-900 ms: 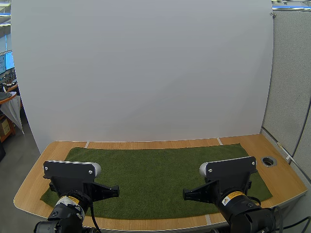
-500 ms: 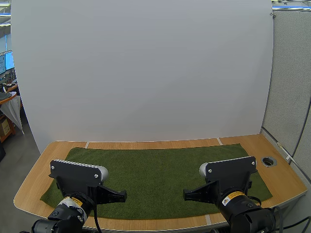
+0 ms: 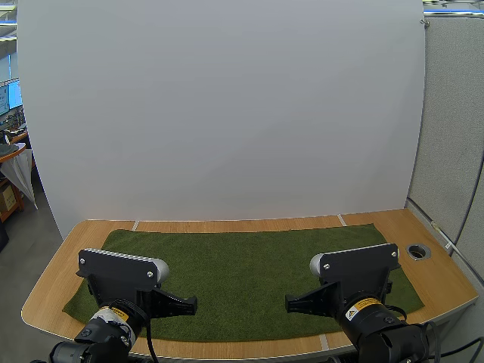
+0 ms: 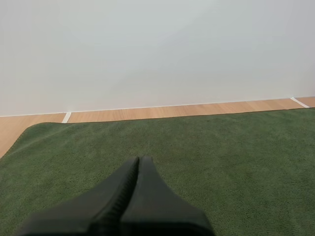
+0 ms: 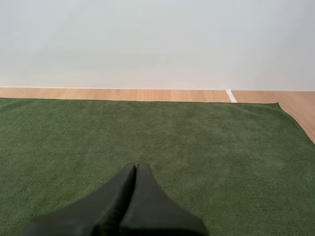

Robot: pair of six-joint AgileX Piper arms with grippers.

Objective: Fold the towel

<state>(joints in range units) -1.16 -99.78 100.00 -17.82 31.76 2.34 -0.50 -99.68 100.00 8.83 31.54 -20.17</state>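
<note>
towel (image 3: 242,268) lies flat; left fingers (image 4: 153,197) moved right, pressed together; right fingers (image 5: 153,202) together, unmoved.

This looks like an open-plan office with one corner given over to a test bench. Along the right side of the frame stands a grey fabric partition panel (image 3: 454,113) of the cubicle sort, and the wooden table (image 3: 378,221) is an office desk, with a round cable hole (image 3: 417,250) in its right end. At the far left edge a cluttered desk (image 3: 11,140) with a lit screen (image 3: 5,97) shows, and ceiling lights (image 3: 454,9) run across the upper right corner. A large white board (image 3: 227,113) screens the desk from behind, above a green towel (image 3: 242,265).
</note>
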